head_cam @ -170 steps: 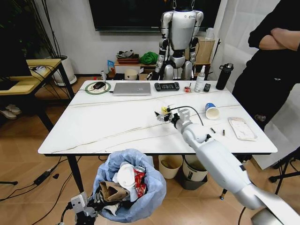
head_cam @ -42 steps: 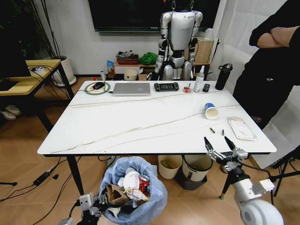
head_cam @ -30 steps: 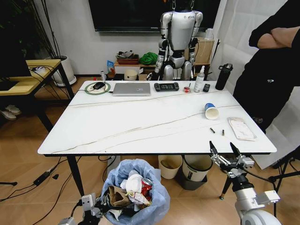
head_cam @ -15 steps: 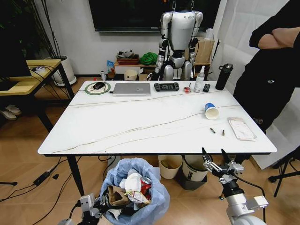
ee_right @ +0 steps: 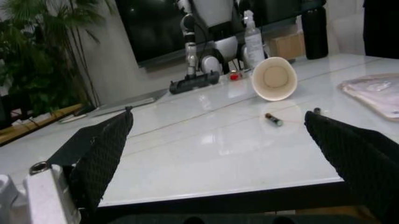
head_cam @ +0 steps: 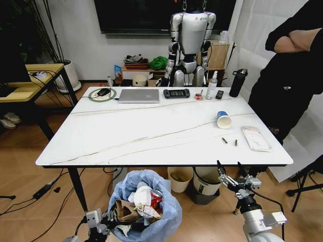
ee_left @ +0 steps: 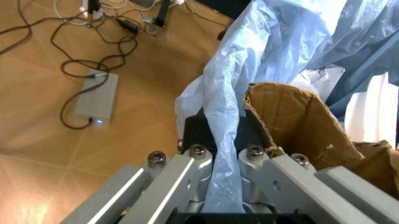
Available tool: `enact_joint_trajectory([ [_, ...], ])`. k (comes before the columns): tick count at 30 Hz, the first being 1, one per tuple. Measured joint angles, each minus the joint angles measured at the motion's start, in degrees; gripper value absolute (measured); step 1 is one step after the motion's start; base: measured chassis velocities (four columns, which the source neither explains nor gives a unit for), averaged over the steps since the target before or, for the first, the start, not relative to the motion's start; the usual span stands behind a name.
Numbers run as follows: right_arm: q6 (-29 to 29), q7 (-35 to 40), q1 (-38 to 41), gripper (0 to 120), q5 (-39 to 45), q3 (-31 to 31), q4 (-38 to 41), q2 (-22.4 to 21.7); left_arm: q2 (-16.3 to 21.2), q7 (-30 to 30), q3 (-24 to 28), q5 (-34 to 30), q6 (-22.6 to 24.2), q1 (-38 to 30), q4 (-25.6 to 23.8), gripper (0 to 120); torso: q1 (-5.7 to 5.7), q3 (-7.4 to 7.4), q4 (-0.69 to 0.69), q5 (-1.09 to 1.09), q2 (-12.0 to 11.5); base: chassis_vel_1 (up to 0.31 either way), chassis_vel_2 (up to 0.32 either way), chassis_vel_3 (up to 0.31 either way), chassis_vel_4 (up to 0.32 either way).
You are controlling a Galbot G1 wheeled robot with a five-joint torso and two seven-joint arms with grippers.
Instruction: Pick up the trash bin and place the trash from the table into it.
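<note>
Our left hand grips the trash bin by its liner below the worktop; our right hand, fingers spread, faces the paper cup.

Trash bin base beyond frame edge.

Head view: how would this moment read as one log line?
left gripper: shut on bin bag | right gripper: open, below table edge | cup: on table
</note>
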Motion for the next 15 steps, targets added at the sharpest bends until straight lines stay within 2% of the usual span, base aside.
enact_joint_trajectory([
  [15,0.49,-0.02,0.50,100,-0.03,-0.10,-0.73,-0.25,-0.30,-0.19,0.04,0.03,0.14,-0.16,0.16,0,0.00,0.00,0.00,-0.01,0.00,-0.143,-0.138,0.138,0.149],
])
